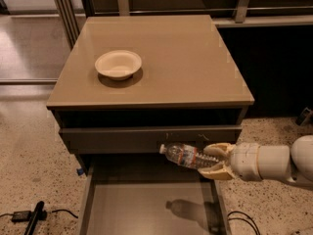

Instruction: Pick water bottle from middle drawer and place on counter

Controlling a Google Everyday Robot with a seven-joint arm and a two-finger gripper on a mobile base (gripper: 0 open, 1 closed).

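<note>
Over drawer (137, 207): fingers (218, 149) horiz. round bottle (183, 155)

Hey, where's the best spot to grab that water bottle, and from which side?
Its lower body, from the right, as the gripper holds it above the open middle drawer. The water bottle lies horizontal, white cap pointing left, so its base end faces the arm. The wider crinkled body probably offers more to close on than the narrow neck.

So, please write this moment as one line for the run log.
gripper: shut on water bottle, above open middle drawer | bottle: horizontal, in air | counter: bowl on it, bottle not yet placed
</note>
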